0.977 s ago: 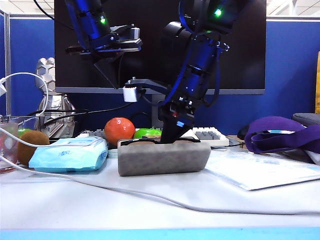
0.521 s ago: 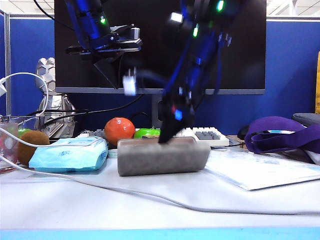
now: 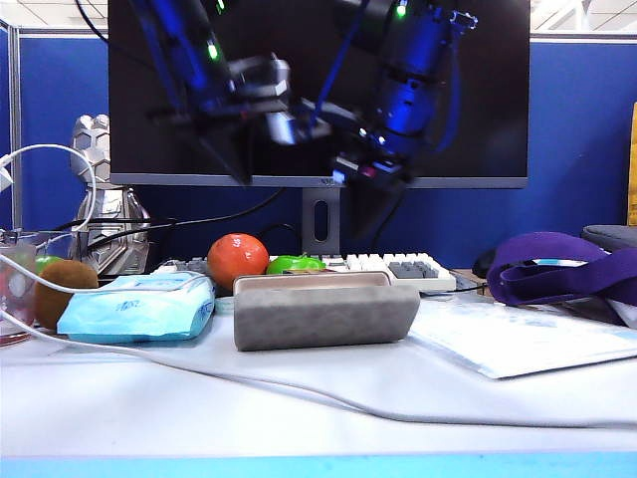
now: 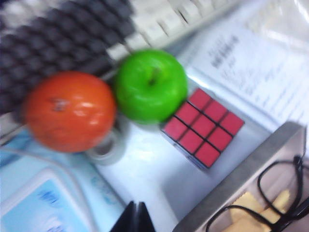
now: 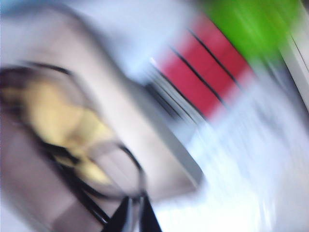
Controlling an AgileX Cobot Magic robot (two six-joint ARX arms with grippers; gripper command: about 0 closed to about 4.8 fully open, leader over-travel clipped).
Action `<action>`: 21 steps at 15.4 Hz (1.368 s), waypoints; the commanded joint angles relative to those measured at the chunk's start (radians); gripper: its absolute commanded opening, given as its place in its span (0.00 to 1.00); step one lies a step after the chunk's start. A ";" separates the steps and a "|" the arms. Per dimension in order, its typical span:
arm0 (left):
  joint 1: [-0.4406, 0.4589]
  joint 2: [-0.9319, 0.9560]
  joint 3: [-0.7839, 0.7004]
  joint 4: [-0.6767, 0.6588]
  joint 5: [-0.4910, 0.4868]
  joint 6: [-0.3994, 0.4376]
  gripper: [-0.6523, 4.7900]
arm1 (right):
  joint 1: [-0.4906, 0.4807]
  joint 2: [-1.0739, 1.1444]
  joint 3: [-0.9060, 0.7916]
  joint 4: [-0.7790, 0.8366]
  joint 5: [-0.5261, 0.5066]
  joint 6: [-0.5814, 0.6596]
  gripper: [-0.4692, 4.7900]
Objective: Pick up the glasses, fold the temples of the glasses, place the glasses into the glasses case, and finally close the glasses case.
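Note:
The grey glasses case lies open mid-table. The black glasses lie inside it on a yellow cloth, and they show blurred in the right wrist view. The blur hides how the temples lie. My left gripper is shut and empty, hanging above the table between the wipes pack and the case rim. My right gripper hovers over the case edge with its fingers almost together and nothing between them. In the exterior view both arms, left and right, are raised above the case and blurred.
An orange, a green apple and a Rubik's cube sit behind the case, in front of a keyboard. A light-blue wipes pack and a kiwi lie left. Papers lie right. A cable crosses the front.
My right gripper has lifted out of the case and now hangs well above it, still moving. The left arm has shifted only slightly. The case stays put.

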 commanded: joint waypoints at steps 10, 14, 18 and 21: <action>0.000 0.202 -0.001 0.107 0.197 0.181 0.15 | -0.061 -0.103 0.008 -0.214 -0.180 0.269 0.08; -0.001 0.241 -0.001 0.121 0.250 0.198 0.15 | -0.061 -0.105 0.008 -0.294 -0.197 0.270 0.08; -0.002 0.258 -0.001 0.109 0.269 0.198 0.14 | -0.062 -0.107 0.008 -0.325 -0.293 0.268 0.08; -0.002 0.259 -0.001 0.051 0.338 0.212 0.11 | -0.062 -0.107 0.008 -0.321 -0.292 0.246 0.08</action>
